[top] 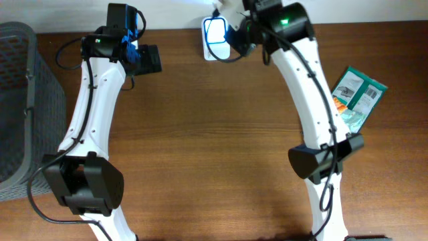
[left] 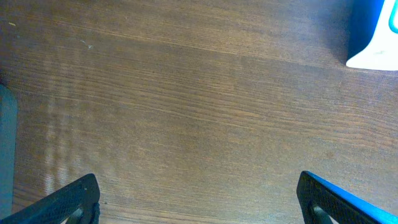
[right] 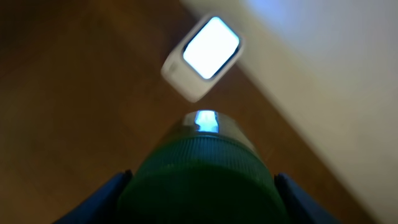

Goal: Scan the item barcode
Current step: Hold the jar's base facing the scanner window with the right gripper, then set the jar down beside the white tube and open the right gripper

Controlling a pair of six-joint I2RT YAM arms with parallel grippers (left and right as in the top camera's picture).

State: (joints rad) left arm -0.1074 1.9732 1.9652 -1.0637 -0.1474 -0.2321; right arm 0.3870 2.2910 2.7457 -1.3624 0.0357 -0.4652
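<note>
Half-closed on a dark green ribbed round container, the right gripper aims it at the glowing white box scanner for reading, while the left gripper hangs wide open, empty.

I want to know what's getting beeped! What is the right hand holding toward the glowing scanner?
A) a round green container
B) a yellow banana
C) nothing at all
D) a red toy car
A: the right wrist view shows a round green container gripped by the right hand, facing the lit scanner.
</note>
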